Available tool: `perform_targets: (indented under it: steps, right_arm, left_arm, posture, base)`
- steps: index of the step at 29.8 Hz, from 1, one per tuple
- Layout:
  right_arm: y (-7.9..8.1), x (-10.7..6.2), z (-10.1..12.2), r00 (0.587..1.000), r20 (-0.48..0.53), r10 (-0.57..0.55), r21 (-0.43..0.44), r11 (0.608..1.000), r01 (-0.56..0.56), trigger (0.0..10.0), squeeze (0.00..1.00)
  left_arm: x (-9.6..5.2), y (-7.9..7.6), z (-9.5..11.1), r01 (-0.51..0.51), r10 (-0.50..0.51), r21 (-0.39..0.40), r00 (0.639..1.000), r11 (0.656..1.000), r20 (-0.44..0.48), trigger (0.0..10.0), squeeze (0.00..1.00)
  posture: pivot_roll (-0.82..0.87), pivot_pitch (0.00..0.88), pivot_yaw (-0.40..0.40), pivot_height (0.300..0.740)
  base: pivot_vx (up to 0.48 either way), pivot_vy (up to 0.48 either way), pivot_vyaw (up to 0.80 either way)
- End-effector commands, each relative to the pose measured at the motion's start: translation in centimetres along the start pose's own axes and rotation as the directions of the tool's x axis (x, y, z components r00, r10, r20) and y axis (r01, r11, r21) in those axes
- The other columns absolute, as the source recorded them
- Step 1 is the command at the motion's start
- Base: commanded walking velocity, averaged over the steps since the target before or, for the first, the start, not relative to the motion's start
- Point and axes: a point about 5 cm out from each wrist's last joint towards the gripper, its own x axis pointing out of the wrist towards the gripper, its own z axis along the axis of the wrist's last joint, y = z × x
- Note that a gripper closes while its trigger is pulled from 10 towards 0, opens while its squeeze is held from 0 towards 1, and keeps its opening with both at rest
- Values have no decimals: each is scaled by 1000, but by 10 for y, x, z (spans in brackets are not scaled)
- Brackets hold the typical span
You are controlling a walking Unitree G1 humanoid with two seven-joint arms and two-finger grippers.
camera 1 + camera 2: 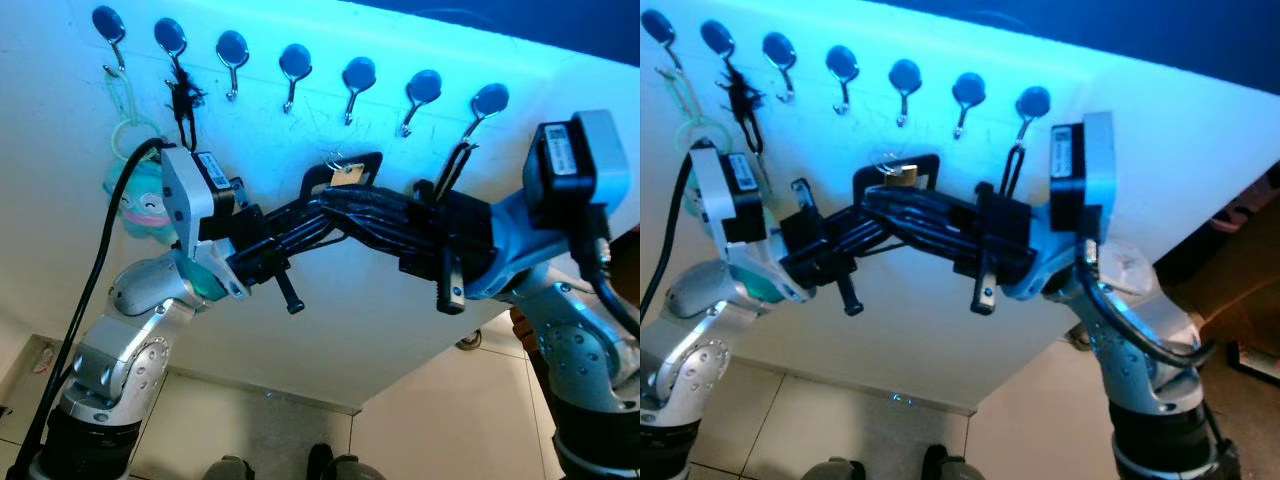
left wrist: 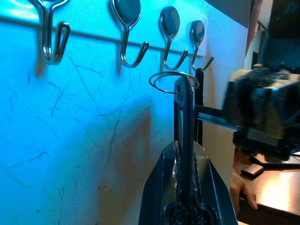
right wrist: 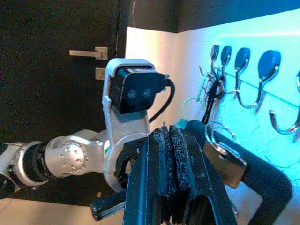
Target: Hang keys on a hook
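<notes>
A silver key ring (image 2: 174,82) with a small tan tag (image 3: 226,160) is held just below the row of round-headed hooks (image 1: 358,84) on the white wall (image 1: 420,320). The left end effector (image 2: 186,86) is seen clenched on the black loop attached to the ring. The right end effector (image 3: 171,140) is pressed closed beside it, meeting the left one.

A silver key ring (image 2: 173,80) with a tan tag (image 1: 346,174) hangs just below the wall hooks (image 1: 357,82).
</notes>
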Motion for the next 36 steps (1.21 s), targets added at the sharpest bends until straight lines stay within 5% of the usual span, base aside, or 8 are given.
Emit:
perform_targets:
  steps: [1,36]
  right_arm:
    - [-1,1,1,1000,5,-8,-12,1000,8,10000,0]
    - [-10,-2,10,996,45,-75,-29,997,76,10000,0]
  left_arm:
    - [0,-4,-1,14,-14,4,1000,1000,1,10000,0]
    - [-4,1,0,-15,15,23,1000,1000,-3,10000,0]
  posture:
    - [112,95,-35,740]
    - [109,99,-35,740]
  base:
    - [0,0,0]
    - [0,0,0]
